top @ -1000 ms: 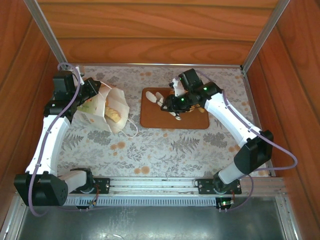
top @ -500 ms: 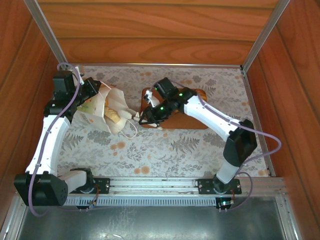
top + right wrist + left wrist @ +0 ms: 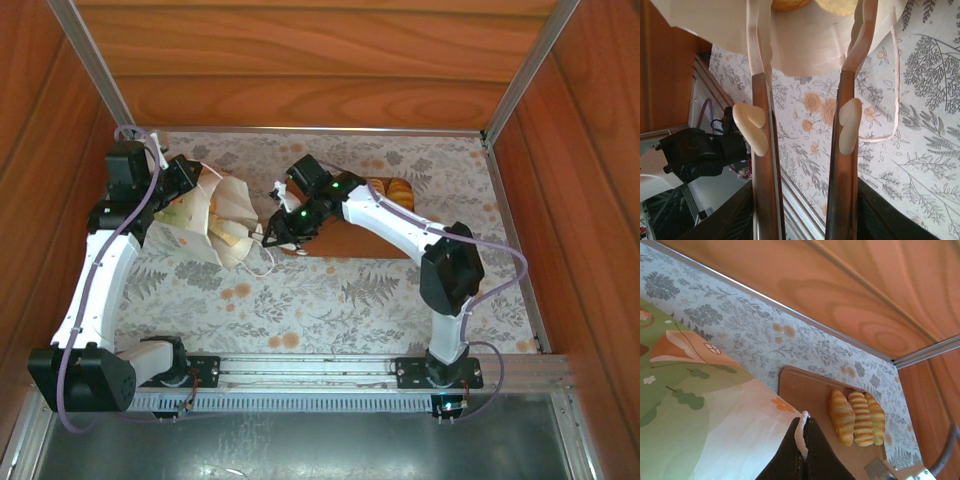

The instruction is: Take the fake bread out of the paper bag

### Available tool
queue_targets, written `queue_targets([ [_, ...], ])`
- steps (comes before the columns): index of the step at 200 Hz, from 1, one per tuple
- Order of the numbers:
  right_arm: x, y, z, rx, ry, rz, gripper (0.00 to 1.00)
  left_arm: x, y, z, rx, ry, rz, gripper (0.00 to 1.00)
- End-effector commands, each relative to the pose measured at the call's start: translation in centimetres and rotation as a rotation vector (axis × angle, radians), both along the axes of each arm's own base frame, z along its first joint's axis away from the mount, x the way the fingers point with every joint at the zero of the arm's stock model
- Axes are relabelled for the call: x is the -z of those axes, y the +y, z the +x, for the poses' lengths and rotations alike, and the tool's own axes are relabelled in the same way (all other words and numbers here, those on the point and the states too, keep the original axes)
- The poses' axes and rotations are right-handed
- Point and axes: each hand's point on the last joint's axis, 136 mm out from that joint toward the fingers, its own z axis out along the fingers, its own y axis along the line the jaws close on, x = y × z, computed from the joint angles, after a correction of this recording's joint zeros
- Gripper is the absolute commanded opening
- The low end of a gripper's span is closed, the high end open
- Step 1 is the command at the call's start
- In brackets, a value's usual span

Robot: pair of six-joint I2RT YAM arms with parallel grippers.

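Right claw's point(image 3: 812, 15) tips, fake bread point(image 3: 836, 5) partly out-of-frame

Right gripper point(image 3: 268, 234) swung from the tray point(image 3: 352, 246) to the paper bag point(image 3: 226, 204).

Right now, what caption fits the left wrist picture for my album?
Left tool pinching the paper bag; three bread rolls on the brown tray.

I see a white paper bag point(image 3: 690, 410) printed green and orange, golden-brown striped fake bread point(image 3: 857, 417), a plain brown tray point(image 3: 370, 240), and a grey-fern, orange-flower tablecloth point(image 3: 330, 300).
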Motion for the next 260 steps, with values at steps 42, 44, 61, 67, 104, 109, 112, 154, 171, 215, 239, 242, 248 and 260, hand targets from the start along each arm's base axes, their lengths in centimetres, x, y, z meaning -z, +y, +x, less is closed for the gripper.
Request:
queue_targets([
  [42, 0.8, 2.7, 0.6, -0.019, 0.046, 0.044, 0.49, -1.2, 0.2, 0.0, -0.003, -0.045, -0.010, 0.00],
  [44, 0.8, 2.7, 0.6, -0.018, 0.049, 0.045, 0.49, -1.3, 0.2, 0.0, -0.003, -0.045, -0.010, 0.00],
  [61, 1.3, 3.0, 0.5, -0.023, 0.068, 0.048, 0.49, -1.3, 0.2, 0.0, -0.004, -0.047, -0.010, 0.00],
  [67, 1.4, 3.1, 0.5, -0.023, 0.070, 0.048, 0.49, -1.3, 0.2, 0.0, -0.005, -0.047, -0.010, 0.00],
  [104, 2.6, 3.3, 0.5, -0.022, 0.092, 0.031, 0.50, -1.2, 0.1, -0.1, -0.002, -0.043, -0.015, 0.00],
  [109, 2.8, 3.4, 0.6, -0.020, 0.093, 0.027, 0.50, -1.2, 0.1, -0.1, -0.001, -0.043, -0.015, 0.00],
  [112, 3.0, 3.4, 0.6, -0.019, 0.095, 0.024, 0.50, -1.3, 0.1, -0.1, -0.001, -0.044, -0.014, 0.00],
  [154, 3.0, 3.6, 0.3, -0.030, 0.094, 0.024, 0.40, -1.3, 0.2, -0.2, -0.006, -0.046, -0.013, 0.00],
  [171, 2.4, 3.2, 0.2, -0.045, 0.056, 0.021, 0.36, -1.2, 0.2, -0.3, -0.007, -0.047, -0.009, 0.00],
  [215, 2.1, 1.2, -1.1, -0.148, -0.151, -0.116, 0.27, -0.5, 1.4, -0.9, -0.046, -0.025, 0.078, 0.00],
  [239, 3.2, -0.4, -1.6, -0.228, -0.340, -0.288, 0.25, 0.6, 2.3, -2.0, -0.066, 0.014, 0.144, 0.00],
  [242, 3.3, -0.5, -1.6, -0.237, -0.366, -0.310, 0.25, 0.8, 2.4, -2.1, -0.067, 0.020, 0.150, 0.00],
  [248, 3.6, -0.9, -1.6, -0.255, -0.413, -0.357, 0.24, 1.2, 2.5, -2.4, -0.070, 0.028, 0.160, 0.00],
  [260, 3.9, -1.6, -1.5, -0.280, -0.500, -0.441, 0.24, 1.8, 2.8, -3.0, -0.077, 0.043, 0.177, 0.00],
])
